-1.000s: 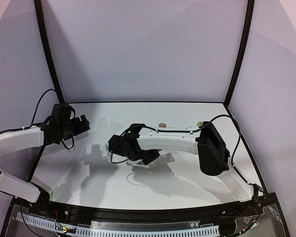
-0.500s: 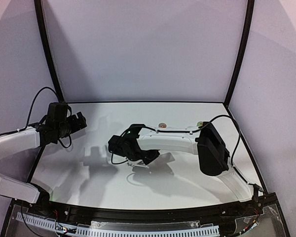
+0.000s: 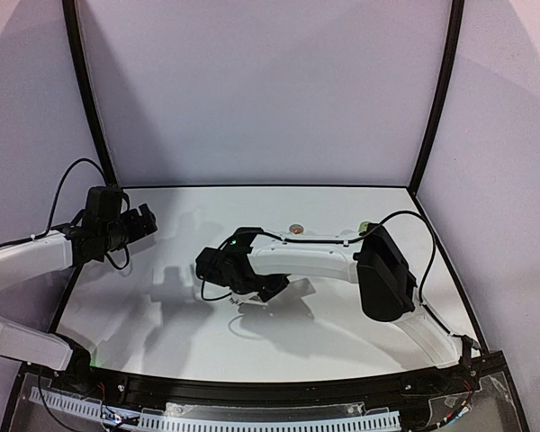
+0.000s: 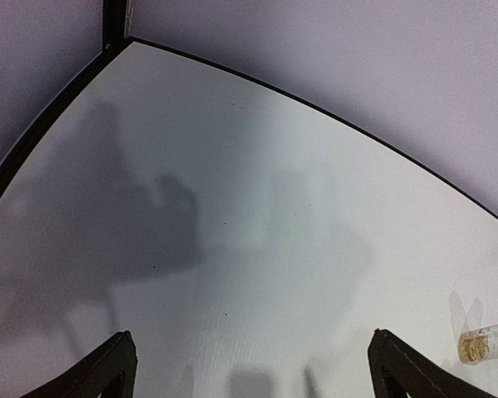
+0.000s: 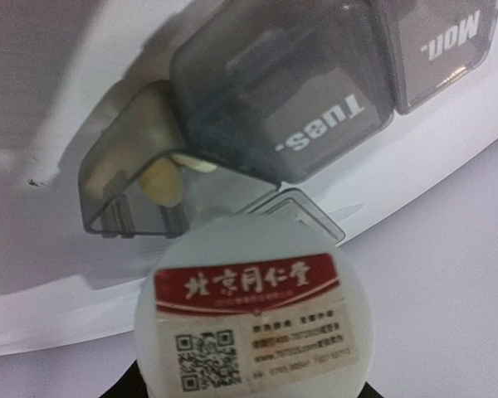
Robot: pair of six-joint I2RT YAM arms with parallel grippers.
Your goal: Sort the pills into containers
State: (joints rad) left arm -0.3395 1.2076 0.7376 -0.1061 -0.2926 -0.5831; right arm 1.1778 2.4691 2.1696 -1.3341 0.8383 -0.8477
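Strip (image 5: 315, 91): lies near the middle of the counter (image 4: 257, 149), directly under the right tool (image 3: 263, 290).
Lids: the two marked "Tues." and "Mon." are down. The end cell (image 5: 108, 186) beside "Tues." is open.
Pills (image 5: 162, 181): at least two cream pills lie in the open cell. Whether the lidded cells hold any cannot be told.
Bottle (image 5: 249, 319): white and labelled, it hangs just over the open cell and fills the near part of the right wrist view. Its mouth is hidden.
Right tool: partly closed and pinching the bottle, as far as the wrist view shows. Its fingers are mostly hidden behind the bottle.
Left tool (image 4: 251, 340): spread wide and holding nothing, over the counter's left side, well apart from the strip.
Vial (image 4: 481, 344): small and clear with yellowish contents, standing far off from the left tool.
Done: probably one cell served, with at least two pills in it.
Left: probably the "Tues." and "Mon." cells, which need opening and filling, and then the end cell needs closing.
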